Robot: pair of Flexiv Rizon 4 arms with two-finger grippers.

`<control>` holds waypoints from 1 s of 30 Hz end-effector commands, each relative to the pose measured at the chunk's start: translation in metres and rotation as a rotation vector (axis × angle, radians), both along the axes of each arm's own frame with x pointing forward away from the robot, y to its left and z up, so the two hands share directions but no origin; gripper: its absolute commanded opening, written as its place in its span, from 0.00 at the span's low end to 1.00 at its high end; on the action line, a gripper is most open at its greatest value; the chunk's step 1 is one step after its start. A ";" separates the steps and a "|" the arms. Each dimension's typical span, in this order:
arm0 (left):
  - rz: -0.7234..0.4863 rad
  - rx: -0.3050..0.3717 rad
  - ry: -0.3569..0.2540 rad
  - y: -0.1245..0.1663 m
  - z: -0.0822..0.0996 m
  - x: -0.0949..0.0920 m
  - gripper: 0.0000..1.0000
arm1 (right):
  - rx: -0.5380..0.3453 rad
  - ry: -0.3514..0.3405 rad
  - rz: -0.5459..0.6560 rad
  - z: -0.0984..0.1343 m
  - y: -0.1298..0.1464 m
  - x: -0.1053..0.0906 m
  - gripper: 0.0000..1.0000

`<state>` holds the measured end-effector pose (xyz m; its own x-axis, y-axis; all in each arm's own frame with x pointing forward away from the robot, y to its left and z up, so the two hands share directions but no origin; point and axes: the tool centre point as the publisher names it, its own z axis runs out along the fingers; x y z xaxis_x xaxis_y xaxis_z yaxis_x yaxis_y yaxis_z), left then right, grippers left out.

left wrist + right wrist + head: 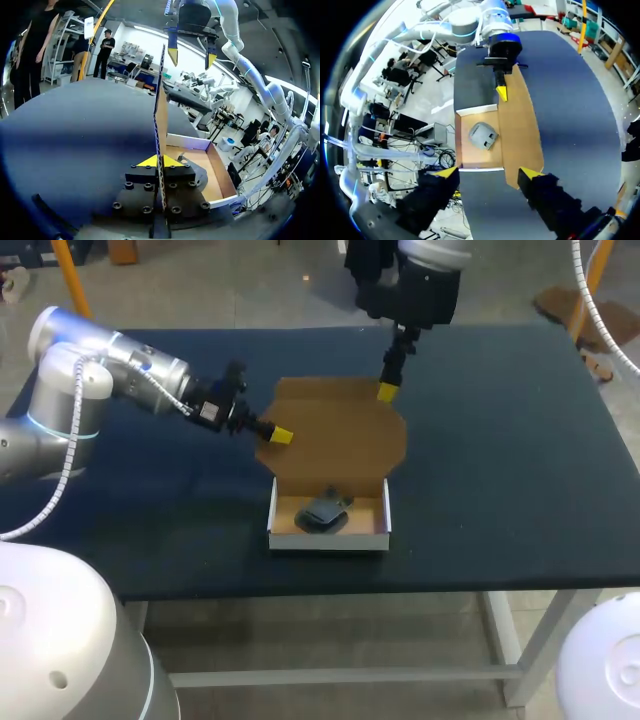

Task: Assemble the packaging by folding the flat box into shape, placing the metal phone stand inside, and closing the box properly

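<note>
Left hand (161, 161) pinches the open lid's (340, 425) side edge; right hand (489, 173), wide open, hovers above its far edge, seemingly clear.

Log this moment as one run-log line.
phone stand: in box; lid: open, raised; left end effector: shut on lid edge; right end effector: open, above lid; box: not yet closed

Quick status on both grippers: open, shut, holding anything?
Left gripper: shut on the box lid, pinching its side edge.
Right gripper: open, holding nothing.
</note>
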<state>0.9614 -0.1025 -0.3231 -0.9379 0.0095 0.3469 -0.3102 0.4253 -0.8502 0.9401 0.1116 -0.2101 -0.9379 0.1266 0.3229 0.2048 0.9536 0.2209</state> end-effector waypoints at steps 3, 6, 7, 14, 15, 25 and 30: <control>-0.017 0.002 -0.041 -0.001 0.001 -0.006 0.00 | 0.000 -0.004 0.000 0.002 -0.001 -0.002 0.85; -0.022 0.000 -0.063 -0.001 0.003 -0.008 0.00 | 0.001 -0.004 -0.001 0.002 -0.001 -0.003 0.86; -0.022 -0.002 -0.070 -0.001 0.004 -0.008 0.00 | 0.001 -0.004 -0.001 0.002 -0.001 -0.004 0.85; -0.027 -0.014 -0.112 -0.001 0.009 -0.013 0.00 | 0.001 -0.009 -0.002 0.004 -0.001 -0.006 0.87; -0.027 -0.014 -0.112 -0.001 0.009 -0.013 0.00 | 0.001 -0.010 -0.002 0.005 -0.001 -0.006 0.89; -0.027 -0.014 -0.112 -0.001 0.009 -0.013 0.00 | -0.005 -0.015 0.010 0.009 0.003 -0.007 0.89; -0.027 -0.014 -0.112 -0.001 0.009 -0.013 0.00 | -0.007 -0.022 0.020 0.012 0.008 -0.007 0.89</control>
